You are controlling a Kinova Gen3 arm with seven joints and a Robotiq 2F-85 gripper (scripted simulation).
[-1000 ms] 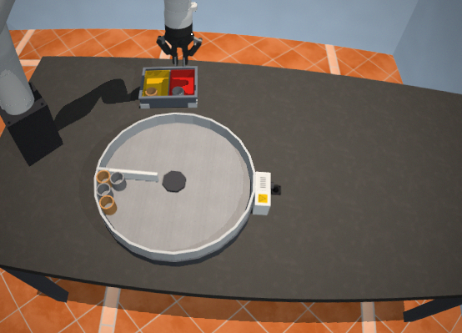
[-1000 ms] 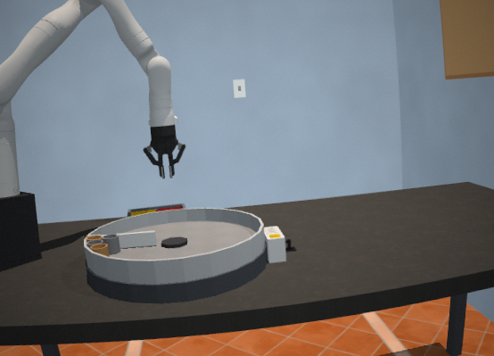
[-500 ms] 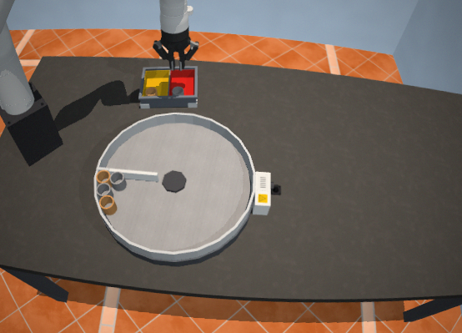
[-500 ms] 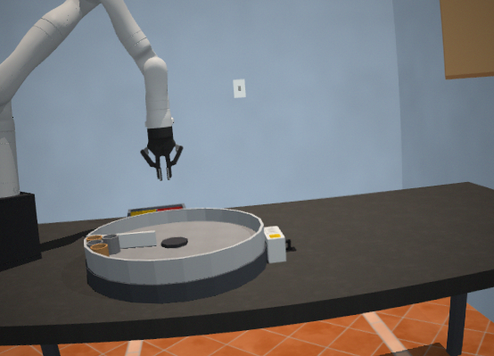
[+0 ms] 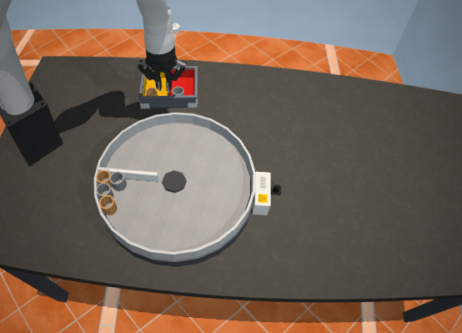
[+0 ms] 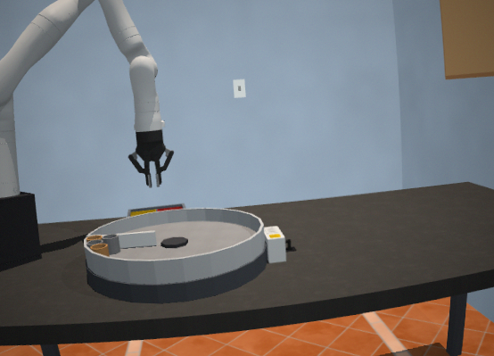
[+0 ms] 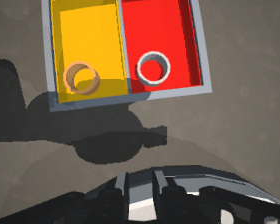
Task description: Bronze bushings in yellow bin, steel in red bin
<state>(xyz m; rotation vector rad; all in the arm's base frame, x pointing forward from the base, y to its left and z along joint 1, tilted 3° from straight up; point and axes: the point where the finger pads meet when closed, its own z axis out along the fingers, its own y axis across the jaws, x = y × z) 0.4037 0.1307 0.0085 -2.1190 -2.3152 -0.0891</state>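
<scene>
My gripper (image 5: 164, 87) (image 6: 153, 183) (image 7: 140, 185) is empty, its fingers a narrow gap apart, high above the table near the bins. The yellow bin (image 5: 150, 81) (image 7: 91, 30) holds a bronze bushing (image 5: 151, 92) (image 7: 68, 79). The red bin (image 5: 188, 81) (image 7: 156, 30) holds a steel bushing (image 5: 178, 88) (image 7: 164, 65). On the turntable (image 5: 208, 161) (image 6: 209, 239), a bronze bushing (image 5: 110, 211) (image 6: 101, 251) stands by the left wall. Behind it are a steel bushing (image 5: 103, 194) by the wall, another steel bushing (image 5: 118, 187) (image 6: 112, 244) farther in, and a bronze bushing (image 5: 99, 180) near the bar.
A white bar (image 5: 135, 174) (image 6: 138, 239) runs inward from the turntable's left wall, beside the clustered bushings. A raised wall (image 5: 179, 255) (image 6: 178, 270) rings the turntable. A dark hub (image 5: 174, 181) (image 6: 174, 242) is at its middle. A white box (image 5: 262, 186) (image 6: 275, 248) stands against its right side.
</scene>
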